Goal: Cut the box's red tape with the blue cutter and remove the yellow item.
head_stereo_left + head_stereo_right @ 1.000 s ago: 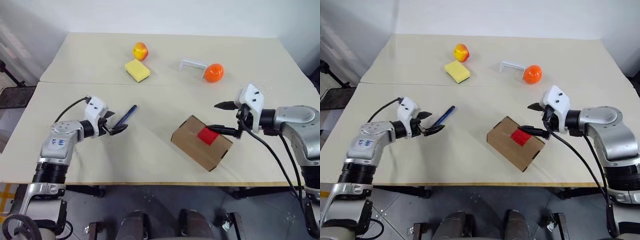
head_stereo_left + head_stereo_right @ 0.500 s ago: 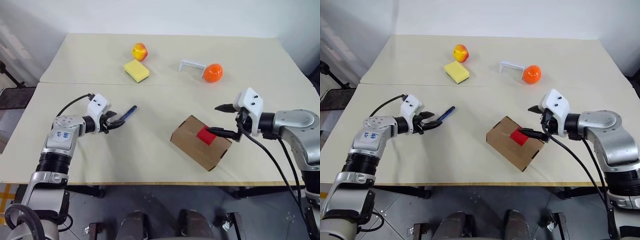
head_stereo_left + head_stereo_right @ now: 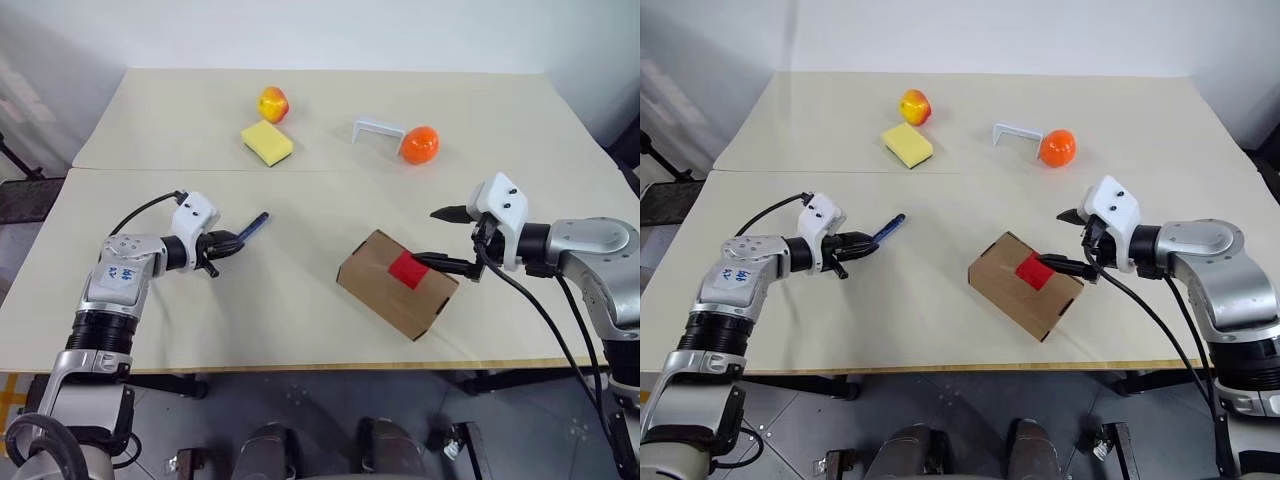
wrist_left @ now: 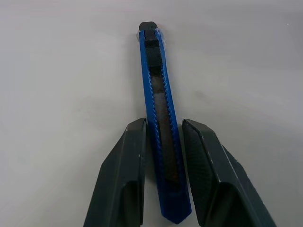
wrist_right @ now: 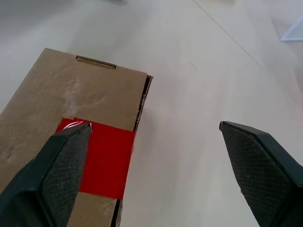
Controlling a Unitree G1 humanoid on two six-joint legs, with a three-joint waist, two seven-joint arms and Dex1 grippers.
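Two pale tabletops butt together along a seam under a white wall, and the table (image 3: pixel 300 300) carries everything. Near its front edge, right of centre, the box (image 3: pixel 385 295) lies shut and turned at an angle, the red tape (image 3: pixel 408 269) across its top seam. The right gripper (image 3: pixel 452 240) hangs at the box's right end with its fingers spread wide and nothing between them; in the head views the lower finger reaches over the box top beside the tape. The right wrist view adds that one fingertip lies over the tape's edge while the other stands well off over bare table, and it shows the slit of the flap seam running under the tape. On the left, the left gripper (image 3: pixel 222 243) has its fingers drawn in on either side of the cutter (image 3: pixel 254 223), which lies on the table pointing away and to the right. The head views show just the cutter's far half past the fingertips; the left wrist view shows its whole length, the dark slider with toothed edges, and the fingers (image 4: pixel 128 179) flanking its rear end closely, though whether they press it I cannot tell. At the far side lie an apple (image 3: pixel 272 102), a sponge (image 3: pixel 267 142), a white bracket (image 3: pixel 378 130) and an orange fruit (image 3: pixel 419 144).
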